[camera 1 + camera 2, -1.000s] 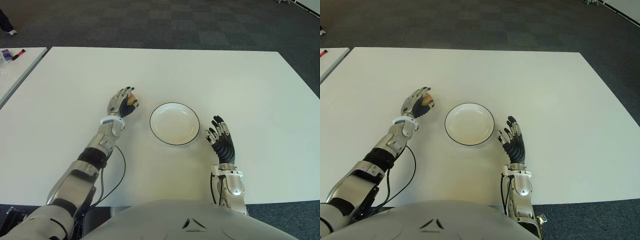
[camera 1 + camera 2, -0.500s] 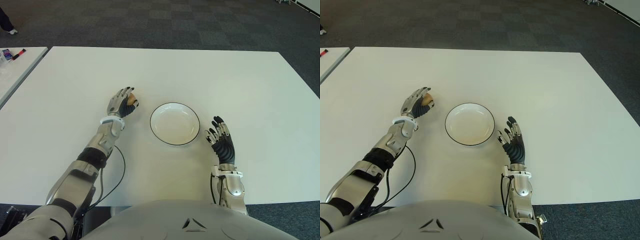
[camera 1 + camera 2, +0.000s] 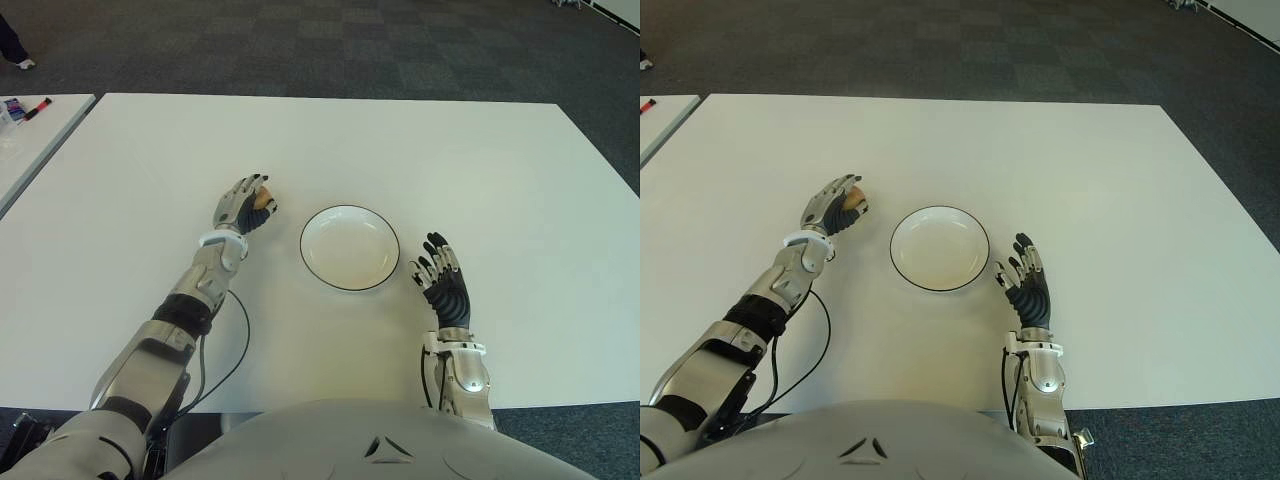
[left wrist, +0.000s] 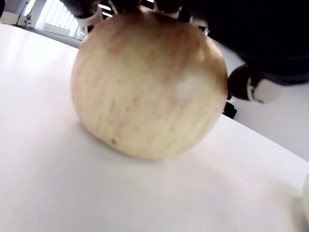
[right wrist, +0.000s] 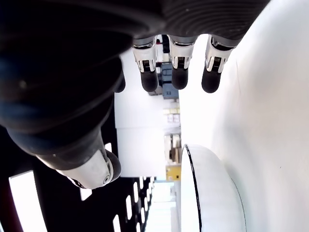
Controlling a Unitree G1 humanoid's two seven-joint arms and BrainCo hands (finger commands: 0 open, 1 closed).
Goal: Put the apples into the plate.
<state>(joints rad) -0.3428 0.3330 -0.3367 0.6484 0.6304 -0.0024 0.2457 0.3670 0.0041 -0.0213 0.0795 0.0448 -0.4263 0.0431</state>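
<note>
A yellowish apple [image 4: 149,82] sits on the white table [image 3: 480,160], left of a white plate with a dark rim [image 3: 350,250]. My left hand [image 3: 243,205] is open around the apple [image 3: 264,201], fingers spread at its top and thumb against its side. The apple's underside still touches the table in the left wrist view. Nothing lies in the plate. My right hand [image 3: 440,275] shows just right of the plate, its fingers [image 5: 149,72] spread and holding nothing; the plate's rim [image 5: 193,193] is close beside it.
A second white table [image 3: 30,140] stands to the far left with a red marker [image 3: 35,107] on it. A black cable [image 3: 235,350] loops beside my left forearm. Dark carpet lies beyond the table's far edge, with a person's shoe [image 3: 20,62] at the top left.
</note>
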